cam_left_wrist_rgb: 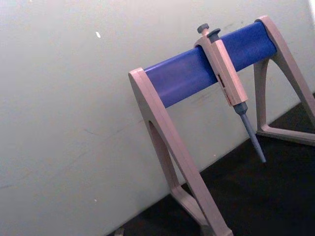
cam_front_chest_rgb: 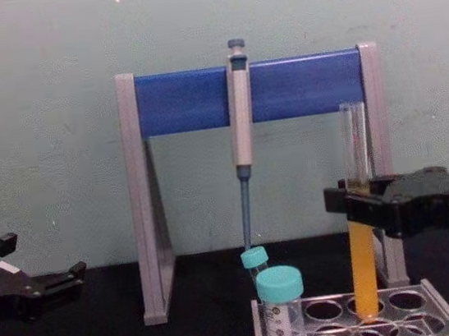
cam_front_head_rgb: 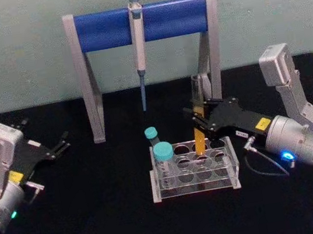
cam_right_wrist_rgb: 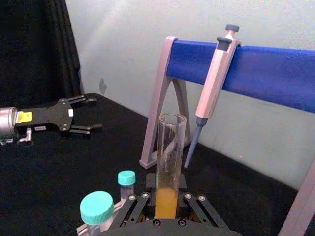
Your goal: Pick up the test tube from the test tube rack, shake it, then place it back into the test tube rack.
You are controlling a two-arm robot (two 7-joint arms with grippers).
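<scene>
The test tube (cam_front_head_rgb: 199, 139) is upright, clear glass with orange liquid in its lower part. My right gripper (cam_front_head_rgb: 198, 116) is shut on it near mid-height, reaching in from the right. In the chest view the test tube (cam_front_chest_rgb: 364, 265) has its round bottom at a back-row hole of the test tube rack (cam_front_chest_rgb: 443, 306), about level with the top plate. The right wrist view shows the test tube (cam_right_wrist_rgb: 170, 157) rising between my right gripper (cam_right_wrist_rgb: 166, 209) and its fingers. The clear test tube rack (cam_front_head_rgb: 197, 190) sits at table centre. My left gripper (cam_front_head_rgb: 62, 146) rests open at the far left.
Two teal-capped tubes (cam_front_head_rgb: 163, 158) stand in the rack's left end. Behind the rack is a tall stand with a blue bar (cam_front_head_rgb: 105, 29) and grey legs. A grey pipette (cam_front_head_rgb: 141, 54) hangs from the bar. The table is black.
</scene>
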